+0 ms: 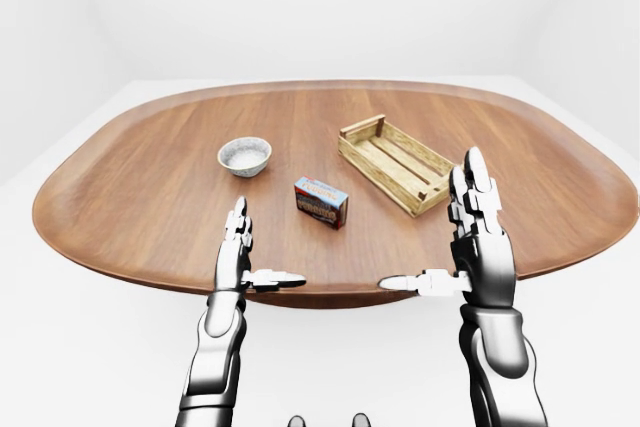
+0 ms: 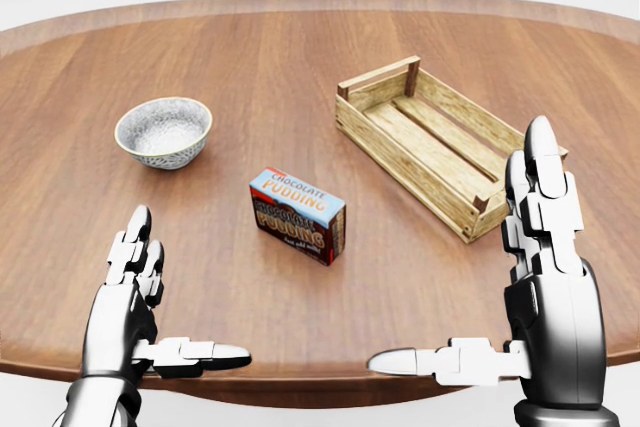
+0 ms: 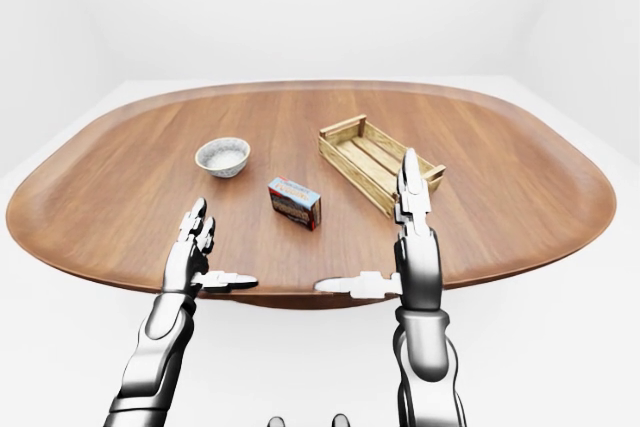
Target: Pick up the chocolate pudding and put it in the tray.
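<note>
The chocolate pudding box, blue on top and red-brown on its side, lies on the round wooden table near the middle of the head view. Up and to its right rests the slatted wooden tray, with nothing in it. My left hand is open at the bottom left, at the table's near edge, well short of the box. At the bottom right my right hand is open too, fingers upright, its tips overlapping the tray's near corner in the view.
A speckled white bowl stands left of the pudding box. The table's near edge runs just under both hands. White floor and walls surround the table.
</note>
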Robot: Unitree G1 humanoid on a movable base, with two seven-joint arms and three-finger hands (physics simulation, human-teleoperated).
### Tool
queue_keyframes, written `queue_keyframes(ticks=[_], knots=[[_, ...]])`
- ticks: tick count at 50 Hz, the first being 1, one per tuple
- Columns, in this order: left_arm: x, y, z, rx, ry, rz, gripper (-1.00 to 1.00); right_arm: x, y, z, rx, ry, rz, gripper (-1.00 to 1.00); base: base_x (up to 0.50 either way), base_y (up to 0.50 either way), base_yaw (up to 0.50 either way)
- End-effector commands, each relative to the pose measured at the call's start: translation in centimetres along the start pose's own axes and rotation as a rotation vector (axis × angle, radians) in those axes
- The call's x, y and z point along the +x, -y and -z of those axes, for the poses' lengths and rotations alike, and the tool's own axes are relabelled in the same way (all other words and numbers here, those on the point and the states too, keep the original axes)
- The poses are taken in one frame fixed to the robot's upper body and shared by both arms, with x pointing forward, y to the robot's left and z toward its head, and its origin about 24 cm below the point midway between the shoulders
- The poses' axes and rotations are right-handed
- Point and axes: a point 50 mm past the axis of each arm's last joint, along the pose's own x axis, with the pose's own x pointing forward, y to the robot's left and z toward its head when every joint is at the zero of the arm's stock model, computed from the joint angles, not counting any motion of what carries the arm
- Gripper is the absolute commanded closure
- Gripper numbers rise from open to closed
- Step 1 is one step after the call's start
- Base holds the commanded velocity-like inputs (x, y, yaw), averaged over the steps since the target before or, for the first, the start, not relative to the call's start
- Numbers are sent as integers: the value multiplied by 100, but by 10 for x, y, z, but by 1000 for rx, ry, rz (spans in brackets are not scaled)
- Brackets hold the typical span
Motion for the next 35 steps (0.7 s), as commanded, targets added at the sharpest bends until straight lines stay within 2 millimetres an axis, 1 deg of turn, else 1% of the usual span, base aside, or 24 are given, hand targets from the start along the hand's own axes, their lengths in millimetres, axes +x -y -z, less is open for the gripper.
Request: queue_keyframes(ticks=[1, 3, 4, 6, 10, 35], knots=[[0, 0, -1, 0, 1, 0, -100, 0, 0, 0, 3, -1, -2, -100, 35, 0, 0], [0, 0, -1, 0, 1, 0, -100, 0, 0, 0, 2, 2, -2, -100, 35, 0, 0], [0, 0, -1, -1, 1, 0, -100, -2, -1, 7, 1, -33, -2, -100, 35, 0, 0], [0, 0, 0, 0, 2, 1, -100, 0, 0, 2, 3, -7, -2, -100, 34, 0, 0], [0, 0, -1, -1, 3, 2, -100, 0, 0, 0, 3, 1, -2, -100, 31, 0, 0], [1, 0, -1, -6, 0, 0, -100, 2, 0, 1, 6, 2, 6, -100, 25, 0, 0]])
